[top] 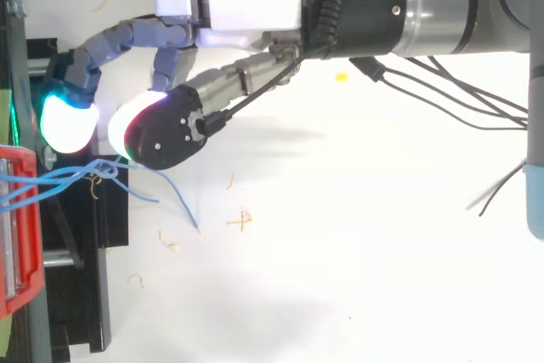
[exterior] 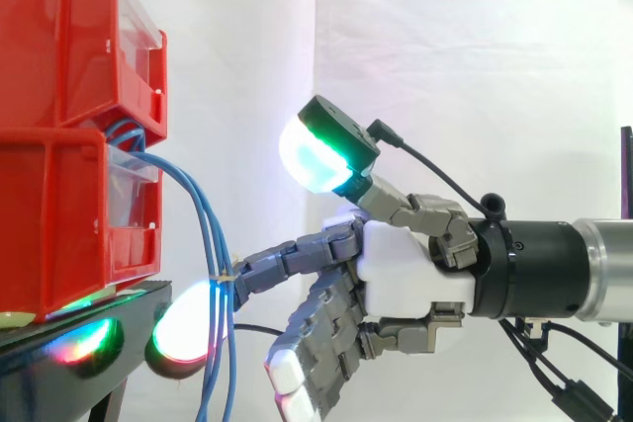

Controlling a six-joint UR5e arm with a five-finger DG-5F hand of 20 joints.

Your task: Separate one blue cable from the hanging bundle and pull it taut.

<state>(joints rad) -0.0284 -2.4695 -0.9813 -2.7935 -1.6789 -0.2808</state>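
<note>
Your hand [exterior: 401, 266] is centre-right, fingers [exterior: 287, 262] spread and loosely bent, nothing pinched. The blue cable bundle [exterior: 208, 234] hangs lower left from the red bins [exterior: 59, 195] (one pad seems to touch it). No strand separated yet, so sep. & pull are both left to do.

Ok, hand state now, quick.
Hand: open, holding nothing; one finger reaches in at the blue cables.

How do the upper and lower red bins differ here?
The upper bin sits stacked on the lower bin, which rests on the black stand. Blue cables hang out of the lower bin's front; none leave the upper bin. Both are red with clear front panels.
</note>
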